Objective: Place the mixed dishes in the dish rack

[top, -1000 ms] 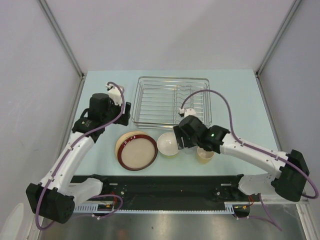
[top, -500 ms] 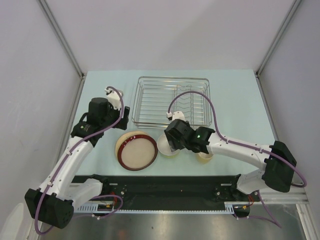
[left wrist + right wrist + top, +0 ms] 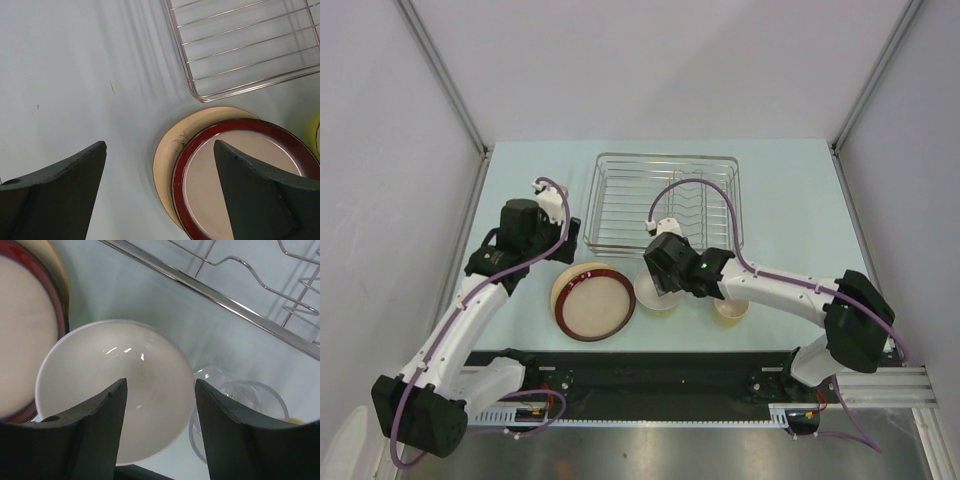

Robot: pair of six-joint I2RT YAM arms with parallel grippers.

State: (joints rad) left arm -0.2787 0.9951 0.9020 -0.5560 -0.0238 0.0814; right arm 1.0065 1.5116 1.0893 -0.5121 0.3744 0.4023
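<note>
- The right gripper [image 3: 160, 390] is sliding leftward along the near side of the dish rack [image 3: 630, 200]. A second ago it was hanging over the clear glass [image 3: 245, 400] and the yellowish handled cup [image 3: 732, 312]; now it is hovering over the white bowl [image 3: 100, 370].
- Its jaws are drawing in but still standing apart. One finger is hanging over the bowl's hollow and the other over the rim on the glass's side. They are gripping nothing yet.
- The left gripper [image 3: 160, 150] is holding still by the rack's near-left corner. Its jaws are staying spread wide and holding nothing, and it is hovering just off that corner.
- The dishes themselves are not moving, and all are sitting on the table along the rack's near side:
  - The dark-red-rimmed beige plate [image 3: 592, 303] is lying on top of the beige plate with small leaf pattern [image 3: 165, 155], just off the near-left corner.
  - The bowl is sitting beside those plates, in front of the rack's middle.
  - The glass is standing just beside the bowl, with the cup beyond it, further from the bowl.
- The rack is holding no dish so far, so loading is only beginning.
- Judging by the shift, the right arm is choosing the bowl as its first piece. A pinch on the bowl's rim looks like the next step.
</note>
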